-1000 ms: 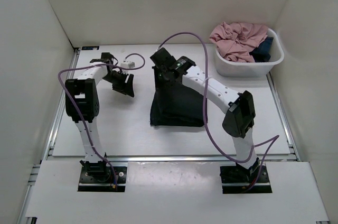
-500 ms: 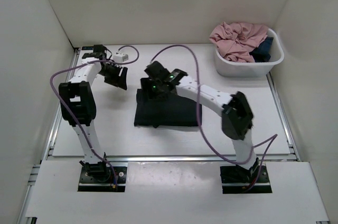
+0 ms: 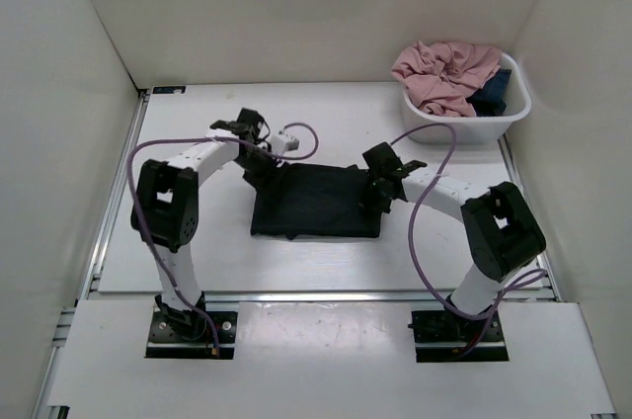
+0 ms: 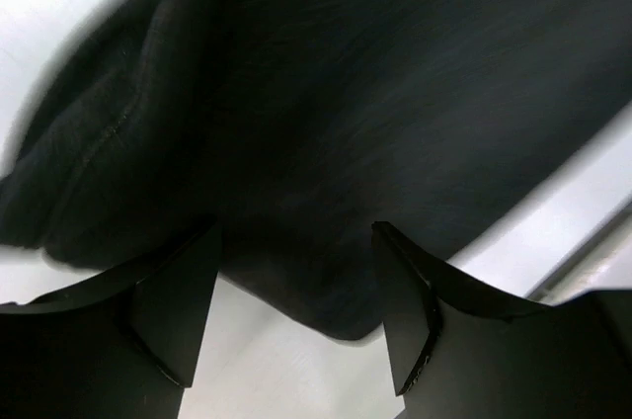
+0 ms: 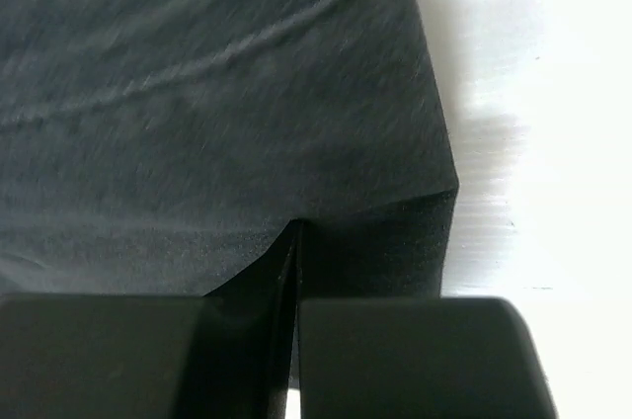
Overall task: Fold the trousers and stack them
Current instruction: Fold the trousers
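Plain black trousers [image 3: 314, 200] of soft matte cloth, folded into a flat rectangle, are laid midway on the white counter [image 3: 326, 266]. The left gripper [image 3: 265, 166] is held low at their far left corner, jaws spread wide. Their right edge is pinched by the right gripper [image 3: 378, 192], jaws closed.

Left wrist cam was pretty smeared: the trousers [image 4: 375, 93] ahead of the left gripper [image 4: 296, 251] ran off the top and right edges. On the right wrist cam, I couldn't tell if the right gripper [image 5: 296, 241] had any cloth between its pressed-together fingers. Overhead, the blue garment [image 3: 492, 95] sat mostly buried under the pink garment [image 3: 444, 73].
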Controlling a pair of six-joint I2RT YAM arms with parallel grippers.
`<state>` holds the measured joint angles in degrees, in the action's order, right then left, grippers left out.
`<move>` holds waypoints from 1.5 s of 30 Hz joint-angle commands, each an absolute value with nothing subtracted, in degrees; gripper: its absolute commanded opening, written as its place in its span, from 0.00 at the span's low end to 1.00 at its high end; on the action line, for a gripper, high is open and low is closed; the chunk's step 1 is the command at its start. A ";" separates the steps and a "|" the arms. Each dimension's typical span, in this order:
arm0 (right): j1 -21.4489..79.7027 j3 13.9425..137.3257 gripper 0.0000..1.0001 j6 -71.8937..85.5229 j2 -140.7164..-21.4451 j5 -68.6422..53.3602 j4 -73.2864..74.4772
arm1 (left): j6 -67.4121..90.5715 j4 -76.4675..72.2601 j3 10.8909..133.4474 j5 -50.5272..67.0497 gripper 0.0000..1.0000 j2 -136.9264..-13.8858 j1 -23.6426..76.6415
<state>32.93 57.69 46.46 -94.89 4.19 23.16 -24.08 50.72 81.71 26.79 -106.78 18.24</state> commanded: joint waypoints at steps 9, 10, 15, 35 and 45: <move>31.11 61.16 0.07 44.65 -88.61 5.35 25.48 | -23.47 50.69 84.98 18.63 0.75 -105.56 17.14; 31.11 62.13 0.16 43.34 -85.46 5.97 26.88 | -22.77 51.93 86.47 19.15 0.75 -104.69 17.14; 27.36 72.65 0.99 38.24 -74.99 12.30 45.72 | -21.10 59.05 98.33 18.20 0.81 -95.31 15.56; 19.51 75.32 0.99 35.95 -50.19 27.86 73.13 | -12.30 66.00 72.16 -6.06 1.00 -55.90 -11.43; 19.51 76.03 0.99 35.33 -49.66 29.18 75.06 | -11.69 66.53 76.38 -2.81 1.00 -57.13 -13.01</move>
<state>19.35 75.18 35.57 -50.35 27.14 73.87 -12.56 66.02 74.26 -4.69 -57.91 -12.64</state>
